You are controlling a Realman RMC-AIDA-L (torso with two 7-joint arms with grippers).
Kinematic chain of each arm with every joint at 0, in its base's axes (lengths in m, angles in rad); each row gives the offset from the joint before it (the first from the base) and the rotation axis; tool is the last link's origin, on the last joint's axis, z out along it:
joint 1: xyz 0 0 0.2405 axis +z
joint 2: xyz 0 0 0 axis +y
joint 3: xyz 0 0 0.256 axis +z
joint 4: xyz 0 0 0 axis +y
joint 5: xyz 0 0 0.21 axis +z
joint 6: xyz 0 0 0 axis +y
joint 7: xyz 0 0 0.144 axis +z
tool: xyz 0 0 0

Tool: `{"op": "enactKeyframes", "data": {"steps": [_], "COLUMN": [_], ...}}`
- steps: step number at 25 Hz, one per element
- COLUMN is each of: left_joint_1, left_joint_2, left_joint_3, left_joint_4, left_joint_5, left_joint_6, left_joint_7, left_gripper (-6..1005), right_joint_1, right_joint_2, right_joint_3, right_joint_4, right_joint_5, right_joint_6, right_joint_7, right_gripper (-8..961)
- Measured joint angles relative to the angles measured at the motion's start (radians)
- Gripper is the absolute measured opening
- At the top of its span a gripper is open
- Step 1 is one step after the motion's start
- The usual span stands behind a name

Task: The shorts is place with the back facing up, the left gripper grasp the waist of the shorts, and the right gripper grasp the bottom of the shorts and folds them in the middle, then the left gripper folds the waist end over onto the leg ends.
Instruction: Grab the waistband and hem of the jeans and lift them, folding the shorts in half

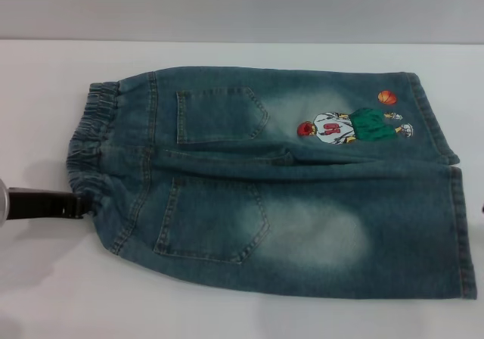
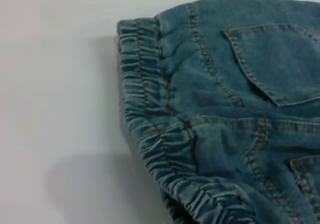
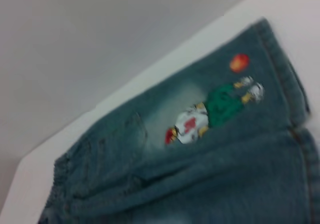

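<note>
The shorts (image 1: 287, 188) lie flat on the white table, back up, with both patch pockets showing. The waist of the shorts (image 1: 91, 138) is the ruffled elastic band at the left, seen close in the left wrist view (image 2: 150, 109). The bottom of the shorts (image 1: 461, 225), the straight leg hems, is at the right. The embroidered player and orange ball sit on the far leg (image 1: 352, 125), also in the right wrist view (image 3: 210, 114). My left gripper (image 1: 76, 203) comes in low from the left, its black tip touching the near end of the waistband. Only a dark sliver of my right gripper (image 1: 482, 207) shows at the right edge, beside the hems.
The white table (image 1: 227, 316) runs all around the shorts, with bare surface in front and to the left. Its far edge meets a grey wall (image 1: 242, 6) just behind the shorts.
</note>
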Motion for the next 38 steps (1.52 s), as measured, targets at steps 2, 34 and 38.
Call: {"op": "enactKeyframes", "data": {"steps": [2,34,38], "left_joint_1": [-0.004,-0.047,-0.045], "left_joint_2": [0.0,0.0,0.0], "left_joint_3": [0.0,0.003,0.003], "left_joint_4": [0.0,0.014,0.014], "left_joint_5": [0.0,0.002,0.002], "left_joint_6": [-0.002,-0.015,-0.015], "left_joint_7": [0.0,-0.006,-0.006], "left_gripper": [144,139,139], "right_joint_1": [-0.007,-0.003,-0.004], "right_joint_2": [0.0,0.008,0.008], "right_joint_3": [0.004,-0.028,-0.03], "right_joint_4": [0.002,-0.083,-0.083], "right_joint_5": [-0.015,-0.147,-0.147], "right_joint_6": [0.019,-0.014,-0.019], "right_joint_7": [0.015,0.058,0.058], "right_gripper": [670,670,670]}}
